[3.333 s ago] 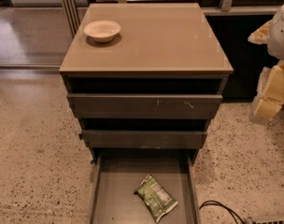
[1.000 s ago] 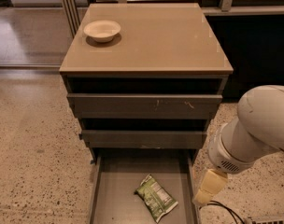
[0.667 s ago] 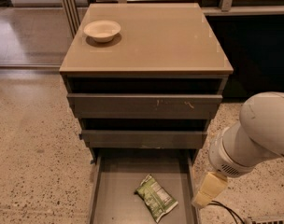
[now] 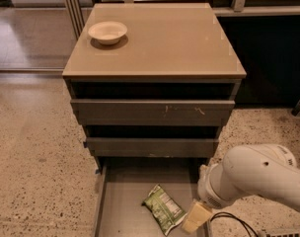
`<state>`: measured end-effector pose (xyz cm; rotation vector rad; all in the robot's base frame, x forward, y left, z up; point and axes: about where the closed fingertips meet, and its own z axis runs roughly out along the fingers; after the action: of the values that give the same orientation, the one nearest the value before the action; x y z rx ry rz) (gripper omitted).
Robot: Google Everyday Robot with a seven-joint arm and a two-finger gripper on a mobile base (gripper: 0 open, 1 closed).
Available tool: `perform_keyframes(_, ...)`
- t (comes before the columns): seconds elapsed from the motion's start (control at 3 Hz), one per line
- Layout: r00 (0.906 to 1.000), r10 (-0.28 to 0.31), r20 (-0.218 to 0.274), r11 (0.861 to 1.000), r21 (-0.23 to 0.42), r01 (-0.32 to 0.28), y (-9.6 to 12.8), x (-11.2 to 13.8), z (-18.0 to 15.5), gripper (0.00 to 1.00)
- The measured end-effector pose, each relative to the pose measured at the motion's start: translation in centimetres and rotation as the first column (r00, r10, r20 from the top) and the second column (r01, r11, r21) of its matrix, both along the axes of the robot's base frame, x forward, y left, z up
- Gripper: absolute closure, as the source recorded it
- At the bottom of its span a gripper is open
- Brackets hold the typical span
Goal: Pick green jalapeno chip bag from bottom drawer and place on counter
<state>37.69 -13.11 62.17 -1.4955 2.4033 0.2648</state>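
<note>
Single camera view, looking down at the front of a three-drawer cabinet.

Low in the frame, right of centre: the pincer [image 4: 196, 217], a pale yellowish tip at the end of a thick white arm [image 4: 258, 179] reaching in from the right edge. Hangs over the right side of the pulled-out bottom drawer [image 4: 123, 201], close to its right wall. Open.

Immediately left of the pincer: the green jalapeno chip bag [image 4: 164, 209], flat on the drawer's grey floor, turned diagonally, crinkled, green and white with a pale printed panel facing up. Nearest corner of the bag right at the pincer; cannot tell whether touching or only just beside. Not lifted off the drawer floor.

Above the pincer and farther back: the middle drawer [image 4: 152, 146], then the top drawer [image 4: 152, 111], both grey-brown with scuffed fronts, each slightly out with a dark gap over it.

Higher still, well apart from the pincer: the glossy tan surface [image 4: 174, 38] topping the cabinet. Far up and to the left of the pincer, near the back left corner of that surface: a small white bowl [image 4: 107, 32], upright.

Just right of the pincer: a black cable [image 4: 234, 220] looping low in the frame. Well to the pincer's left, beyond the drawer: speckled floor [image 4: 36, 152].
</note>
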Motion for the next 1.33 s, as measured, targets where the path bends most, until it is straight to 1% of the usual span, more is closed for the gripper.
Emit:
perform_keyframes(0.33, 1.0000, -0.004, -0.001, 0.998, 0.059, 0.004, 2.1, 1.1, -5.9, 0.00)
perform_keyframes(0.67, 0.9999, -0.011, -0.005, 0.996, 0.090, 0.012, 4.0, 3.8, -12.2, 0.00)
perform_keyframes(1.0, 0.9999, -0.011, -0.005, 0.996, 0.090, 0.012, 4.0, 3.8, -12.3, 0.00)
perform_keyframes(1.33, 0.9998, -0.010, -0.016, 0.996, 0.090, 0.011, 5.1, 4.2, -15.0, 0.00)
